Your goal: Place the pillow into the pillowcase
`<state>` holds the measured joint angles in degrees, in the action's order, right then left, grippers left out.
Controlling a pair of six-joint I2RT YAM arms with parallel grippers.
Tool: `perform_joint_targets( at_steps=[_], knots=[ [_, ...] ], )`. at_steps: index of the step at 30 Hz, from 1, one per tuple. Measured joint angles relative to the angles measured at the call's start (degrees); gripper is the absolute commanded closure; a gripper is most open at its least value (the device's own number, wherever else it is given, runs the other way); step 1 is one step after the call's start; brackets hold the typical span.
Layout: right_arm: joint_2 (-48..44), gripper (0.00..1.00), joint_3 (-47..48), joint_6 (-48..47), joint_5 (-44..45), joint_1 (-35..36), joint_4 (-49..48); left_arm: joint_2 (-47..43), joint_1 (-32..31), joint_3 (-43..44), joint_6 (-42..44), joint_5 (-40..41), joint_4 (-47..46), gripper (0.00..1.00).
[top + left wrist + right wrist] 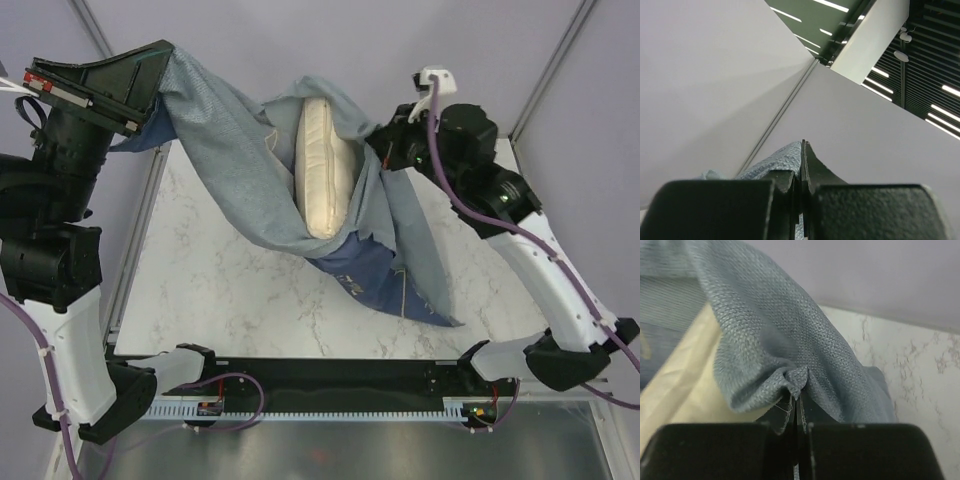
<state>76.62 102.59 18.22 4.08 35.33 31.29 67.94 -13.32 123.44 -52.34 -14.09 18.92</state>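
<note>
The cream pillow (323, 168) stands on its long edge inside the blue pillowcase (235, 170), whose cloth hangs around it like a sling above the marble table (200, 290). My left gripper (150, 95) is raised high at the back left, shut on the pillowcase's rim (782, 157). At the back right my right gripper (378, 138) is shut on the opposite rim (795, 380), with the pillow (685, 390) just behind the pinched cloth. The case's dark bottom end (365, 275) rests on the table.
A loose flap of the case (425, 270) trails toward the right front. The black rail (330, 385) with the arm bases runs along the near edge. Metal frame posts (95, 30) rise at the back corners.
</note>
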Motion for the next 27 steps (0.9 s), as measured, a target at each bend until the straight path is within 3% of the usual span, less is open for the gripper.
perform_joint_targets(
  at_steps=[6,12,16,22,27],
  knots=[
    [7.8,1.00,1.5,-0.8,0.8,-0.3,2.9,-0.2,0.0,0.7,0.4,0.6,0.0,0.98],
    [7.8,1.00,21.7,-3.6,3.9,-0.5,7.6,-3.0,0.0,-5.5,0.3,0.7,-3.0,0.98],
    [5.1,1.00,28.2,-5.9,8.1,-0.7,11.1,-4.3,0.0,-13.9,-1.4,-1.4,-8.0,0.98],
    [5.4,1.00,30.2,-8.3,12.6,-1.1,13.1,1.3,-0.8,-21.1,-2.7,-5.1,-9.5,0.98],
    [6.5,1.00,28.0,-8.0,10.6,-1.6,16.1,3.0,-0.9,-22.9,-2.1,-4.3,-3.3,0.98]
  ],
)
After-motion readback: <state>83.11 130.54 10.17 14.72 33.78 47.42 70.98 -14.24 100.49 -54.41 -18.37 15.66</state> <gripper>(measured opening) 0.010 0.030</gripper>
